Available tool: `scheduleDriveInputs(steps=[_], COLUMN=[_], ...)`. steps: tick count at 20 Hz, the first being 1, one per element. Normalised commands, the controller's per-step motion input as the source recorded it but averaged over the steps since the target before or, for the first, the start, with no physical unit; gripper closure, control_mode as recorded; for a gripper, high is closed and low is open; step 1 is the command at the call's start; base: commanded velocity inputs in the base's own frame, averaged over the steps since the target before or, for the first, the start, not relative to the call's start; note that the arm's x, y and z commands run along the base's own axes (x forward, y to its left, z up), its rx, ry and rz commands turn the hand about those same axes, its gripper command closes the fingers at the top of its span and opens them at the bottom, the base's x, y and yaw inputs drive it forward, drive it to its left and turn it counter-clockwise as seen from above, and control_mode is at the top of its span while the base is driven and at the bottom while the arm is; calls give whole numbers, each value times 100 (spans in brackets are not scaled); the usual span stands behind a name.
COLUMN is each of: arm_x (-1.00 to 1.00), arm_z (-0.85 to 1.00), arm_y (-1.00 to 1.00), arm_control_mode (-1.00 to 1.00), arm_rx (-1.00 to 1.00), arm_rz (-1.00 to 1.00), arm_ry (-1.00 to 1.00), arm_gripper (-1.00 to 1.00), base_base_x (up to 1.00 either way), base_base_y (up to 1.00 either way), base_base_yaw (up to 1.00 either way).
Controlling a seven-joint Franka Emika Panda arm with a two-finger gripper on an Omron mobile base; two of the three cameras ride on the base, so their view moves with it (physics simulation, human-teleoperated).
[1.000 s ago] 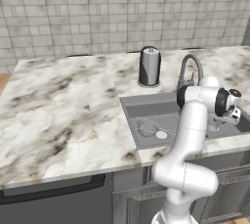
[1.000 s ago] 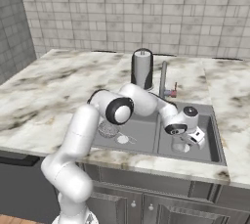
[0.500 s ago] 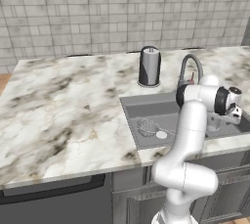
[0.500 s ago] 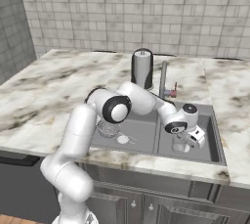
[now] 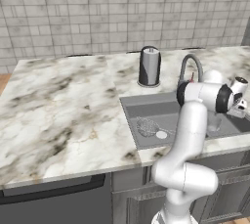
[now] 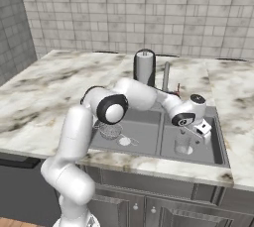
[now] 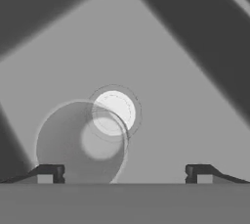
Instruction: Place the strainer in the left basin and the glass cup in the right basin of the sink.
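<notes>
Clear glass cup [image 6: 183, 145] upright in right basin [image 6: 214, 144] of dark grey sink [image 6: 149, 133], jaws released above it, silvery mesh strainer [image 6: 110, 130] at nine o'clock in left basin [image 6: 144, 134], dark steel canister [image 6: 144, 67] and gooseneck faucet [image 6: 166, 76] behind on marble tabletop [image 6: 54, 89].

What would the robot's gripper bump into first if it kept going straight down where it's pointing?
Probably the glass cup, standing just below the open gripper in the right basin. The cup sits a bit toward one finger, so it might be the rim; otherwise the basin floor near the white drain.

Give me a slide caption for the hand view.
Open gripper above the glass cup standing upright in the right basin, beside its white drain.
</notes>
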Motion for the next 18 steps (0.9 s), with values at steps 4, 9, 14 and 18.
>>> scheduleDriveInputs(steps=[4,9,14,18], arm_x=[-29,-23,-20,-18], arm_z=[49,51,47,37], arm_y=[17,19,27,38], arm_control_mode=[-100,-100,-100,-100], arm_rx=[0,0,0,0], arm_rz=[4,12,14,13], arm_ry=[11,15,13,1], arm_gripper=[-100,-100,-100,-100], base_base_x=[0,0,0,0], base_base_y=[0,0,0,0], base_base_yaw=[0,0,0,0])
